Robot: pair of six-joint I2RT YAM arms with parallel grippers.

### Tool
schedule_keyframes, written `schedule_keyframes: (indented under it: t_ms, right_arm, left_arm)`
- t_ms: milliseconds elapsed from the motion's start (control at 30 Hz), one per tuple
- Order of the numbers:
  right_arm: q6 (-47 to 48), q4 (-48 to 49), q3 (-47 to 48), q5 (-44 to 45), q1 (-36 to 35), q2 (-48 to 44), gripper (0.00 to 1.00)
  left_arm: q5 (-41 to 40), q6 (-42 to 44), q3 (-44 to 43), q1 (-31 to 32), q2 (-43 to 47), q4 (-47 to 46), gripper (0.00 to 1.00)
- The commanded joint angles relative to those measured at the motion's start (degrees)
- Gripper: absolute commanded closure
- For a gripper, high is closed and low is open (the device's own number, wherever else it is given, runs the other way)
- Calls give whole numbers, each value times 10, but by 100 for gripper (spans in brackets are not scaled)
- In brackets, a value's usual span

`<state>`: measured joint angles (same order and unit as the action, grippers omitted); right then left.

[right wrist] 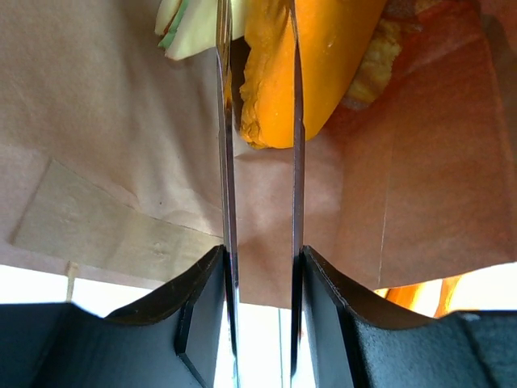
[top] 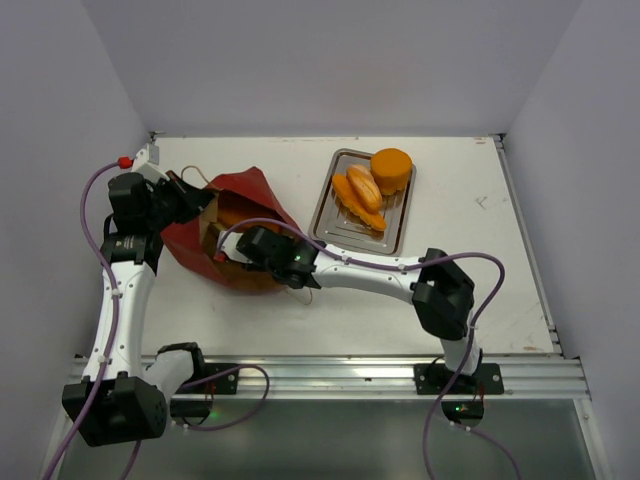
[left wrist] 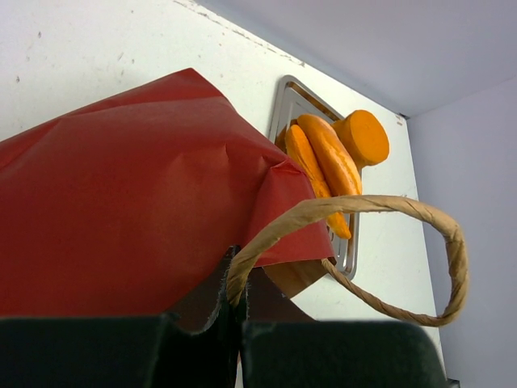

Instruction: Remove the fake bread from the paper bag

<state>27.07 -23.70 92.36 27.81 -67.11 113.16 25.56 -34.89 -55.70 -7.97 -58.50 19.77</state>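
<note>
The paper bag (top: 250,190) stands at the table's left, red outside, its mouth facing up. My left gripper (top: 200,205) is shut on its cord handle (left wrist: 242,267), pinching one end of it by the bag's rim (left wrist: 121,202). My right gripper (top: 228,250) reaches into the bag's mouth. In the right wrist view its thin fingers (right wrist: 222,121) are part open at an orange piece of fake bread (right wrist: 266,73) against the brown inside (right wrist: 97,121). A sandwich with green filling (right wrist: 182,24) and a tan roll (right wrist: 376,56) lie beside it.
A metal tray (top: 395,235) stands right of the bag at the back middle. It holds a round orange bun (top: 391,168) and long orange loaves (top: 360,195), also seen as the bun (left wrist: 363,137) and loaves (left wrist: 327,153). Walls close in the table's back and sides.
</note>
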Motion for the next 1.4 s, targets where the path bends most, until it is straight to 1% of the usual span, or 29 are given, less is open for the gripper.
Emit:
schedule_keyframes:
  t_ms: [0, 300, 467, 567, 767, 900, 933, 1000, 1033, 1133, 1167, 1267, 1367]
  right_arm:
    - [-5, 41, -4, 23, -2, -49, 55]
    - [-36, 41, -12, 27, 1, -44, 52]
    - [-57, 31, -6, 9, 11, -30, 52]
    - [-63, 26, -1, 1, 16, -22, 53]
    - [-67, 19, 9, -5, 17, -12, 59]
    - [-71, 8, 19, -13, 18, 0, 66]
    - [-72, 1, 23, -15, 18, 6, 71]
    - [-72, -6, 27, -25, 17, 9, 77]
    - [-71, -10, 29, -27, 18, 10, 84]
    - [-69, -16, 29, -36, 21, 7, 92]
    - [-69, -17, 28, -38, 22, 2, 96]
    - [-69, -20, 24, -52, 29, -10, 100]
    - [-74, -25, 18, -79, 44, -36, 100]
  left_arm:
    - [19, -9, 2, -4, 6, -27, 100]
    - [17, -14, -1, -4, 12, -28, 100]
    - [18, -15, 0, -3, 11, -29, 100]
    - [18, -15, 4, -4, 11, -30, 100]
    - [22, -17, 10, -3, 11, -36, 100]
    - [24, -17, 10, -4, 13, -36, 100]
    - [24, -16, 11, -3, 14, -35, 100]
    - [24, -15, 11, -3, 15, -34, 100]
    - [24, -15, 11, -3, 15, -33, 100]
    - [23, -13, 11, -4, 16, -32, 100]
    - [23, -13, 11, -3, 15, -32, 100]
    - [20, -11, 11, -4, 15, -32, 100]
    - [15, -8, 13, -3, 14, -32, 100]
